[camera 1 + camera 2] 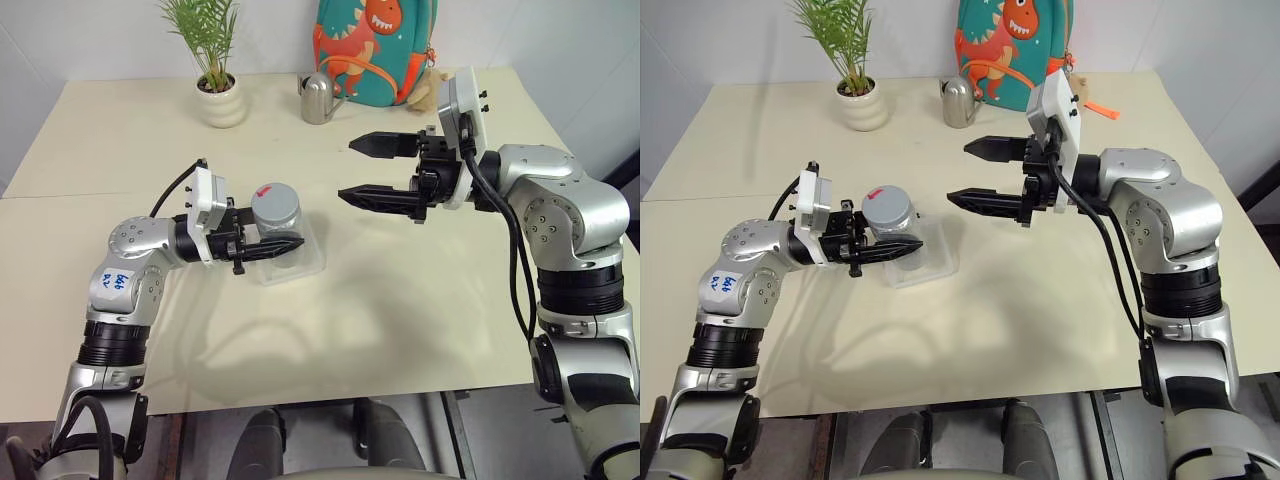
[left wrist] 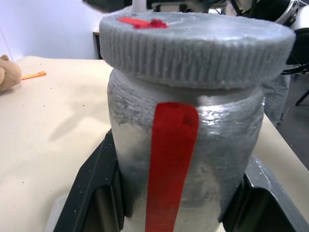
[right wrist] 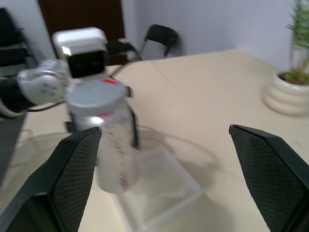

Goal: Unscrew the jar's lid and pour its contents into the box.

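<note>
My left gripper is shut on the jar and holds it upright over the near-left part of the clear box. The grey lid, with its red mark, sits on the jar. In the left wrist view the black fingers clamp the jar low on both sides, below the ribbed lid. I cannot make out the contents through the cloudy wall. My right gripper hangs open to the right of the jar, fingers pointing at it, clearly apart from it. The right wrist view shows the jar and the box.
At the back of the table stand a potted plant, a silver watering can and a dinosaur backpack with a plush toy beside it. The table's front edge runs close to me.
</note>
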Available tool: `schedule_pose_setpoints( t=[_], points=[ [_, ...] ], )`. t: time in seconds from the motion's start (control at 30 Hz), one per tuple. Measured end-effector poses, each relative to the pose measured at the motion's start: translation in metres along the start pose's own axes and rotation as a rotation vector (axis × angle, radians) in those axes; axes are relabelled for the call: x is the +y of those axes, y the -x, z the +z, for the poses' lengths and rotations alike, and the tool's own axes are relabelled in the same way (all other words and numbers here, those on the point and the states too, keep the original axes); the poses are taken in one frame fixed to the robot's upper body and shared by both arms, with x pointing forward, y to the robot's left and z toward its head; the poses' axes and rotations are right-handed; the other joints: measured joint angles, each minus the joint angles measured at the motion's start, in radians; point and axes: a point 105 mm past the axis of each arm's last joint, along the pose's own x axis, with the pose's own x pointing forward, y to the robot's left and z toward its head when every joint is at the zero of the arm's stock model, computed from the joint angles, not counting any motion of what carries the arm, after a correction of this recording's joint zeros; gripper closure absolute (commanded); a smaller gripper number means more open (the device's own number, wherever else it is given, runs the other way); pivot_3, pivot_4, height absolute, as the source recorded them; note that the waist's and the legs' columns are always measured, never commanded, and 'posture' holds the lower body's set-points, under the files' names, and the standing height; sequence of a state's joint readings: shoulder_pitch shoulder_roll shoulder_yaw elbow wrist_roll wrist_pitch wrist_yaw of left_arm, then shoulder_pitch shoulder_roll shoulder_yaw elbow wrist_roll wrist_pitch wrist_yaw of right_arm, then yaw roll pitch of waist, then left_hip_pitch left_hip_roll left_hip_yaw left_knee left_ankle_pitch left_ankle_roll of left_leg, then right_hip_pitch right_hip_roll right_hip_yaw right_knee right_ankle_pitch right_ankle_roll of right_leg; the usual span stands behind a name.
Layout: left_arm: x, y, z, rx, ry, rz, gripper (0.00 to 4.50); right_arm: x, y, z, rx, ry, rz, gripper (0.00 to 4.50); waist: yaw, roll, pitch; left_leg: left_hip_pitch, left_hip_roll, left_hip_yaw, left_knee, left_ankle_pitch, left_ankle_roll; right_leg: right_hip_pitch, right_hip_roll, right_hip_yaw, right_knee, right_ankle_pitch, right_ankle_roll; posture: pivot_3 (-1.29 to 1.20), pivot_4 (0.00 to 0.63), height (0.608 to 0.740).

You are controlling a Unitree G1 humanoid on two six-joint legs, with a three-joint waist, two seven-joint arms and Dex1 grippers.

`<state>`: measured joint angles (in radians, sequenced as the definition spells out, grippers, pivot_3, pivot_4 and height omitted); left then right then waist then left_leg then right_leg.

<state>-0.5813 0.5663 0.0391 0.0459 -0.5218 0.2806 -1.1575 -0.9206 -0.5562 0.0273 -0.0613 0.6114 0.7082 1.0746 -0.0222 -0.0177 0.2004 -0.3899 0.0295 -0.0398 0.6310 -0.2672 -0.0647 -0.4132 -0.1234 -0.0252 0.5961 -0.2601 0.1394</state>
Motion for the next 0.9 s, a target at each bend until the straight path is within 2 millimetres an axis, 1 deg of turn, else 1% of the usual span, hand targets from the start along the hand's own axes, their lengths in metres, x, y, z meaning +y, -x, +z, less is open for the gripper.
schedule_pose_setpoints(
  t=[0.1,0.27,0.33,0.5,0.6,0.9],
  points=[
    [0.0,0.0,0.0,0.001,0.001,0.0,2.58,0.01,-0.013,0.002,-0.027,-0.013,0.052,0.05,-0.003,0.0,0.0,0.0,0.0,0.0,0.0,0.0,0.0,0.0,0.0,0.0,0.001,0.0,0.0,0.0,0.15,0.74],
    [0.0,-0.001,0.0,0.0,0.0,-0.002,2.58,0.023,-0.043,0.011,-0.038,-0.007,0.115,0.05,-0.004,0.0,0.0,0.001,0.0,0.0,0.0,0.0,0.0,0.0,0.0,0.001,0.001,0.0,0.0,0.0,0.15,0.74],
    [0.0,-0.002,0.0,-0.001,0.0,-0.006,2.58,0.029,-0.054,0.009,-0.017,0.004,0.146,0.05,-0.004,0.0,0.0,0.0,0.0,0.0,0.0,0.0,0.0,0.0,0.0,0.001,0.001,0.0,0.0,0.0,0.15,0.74],
    [0.0,-0.003,0.0,0.001,0.001,-0.011,2.58,0.032,-0.073,0.005,0.015,0.006,0.156,0.05,-0.002,0.0,0.0,0.0,0.0,0.0,0.0,0.0,0.0,0.0,0.0,0.001,0.001,0.0,0.0,0.0,0.15,0.74],
    [0.001,-0.004,0.003,-0.002,-0.01,-0.02,2.58,0.029,-0.076,0.006,0.015,0.012,0.144,0.05,-0.002,0.0,0.0,0.0,0.0,0.0,0.0,0.0,0.0,0.0,0.0,0.001,0.001,0.0,0.0,0.0,0.15,0.74],
    [0.001,-0.006,0.004,-0.006,-0.012,-0.024,2.58,0.022,-0.078,-0.001,0.03,0.003,0.115,0.05,-0.005,0.0,0.0,0.0,0.0,0.0,0.0,0.0,0.0,0.0,0.0,0.001,0.001,0.0,0.0,0.0,0.15,0.74]
  ],
)
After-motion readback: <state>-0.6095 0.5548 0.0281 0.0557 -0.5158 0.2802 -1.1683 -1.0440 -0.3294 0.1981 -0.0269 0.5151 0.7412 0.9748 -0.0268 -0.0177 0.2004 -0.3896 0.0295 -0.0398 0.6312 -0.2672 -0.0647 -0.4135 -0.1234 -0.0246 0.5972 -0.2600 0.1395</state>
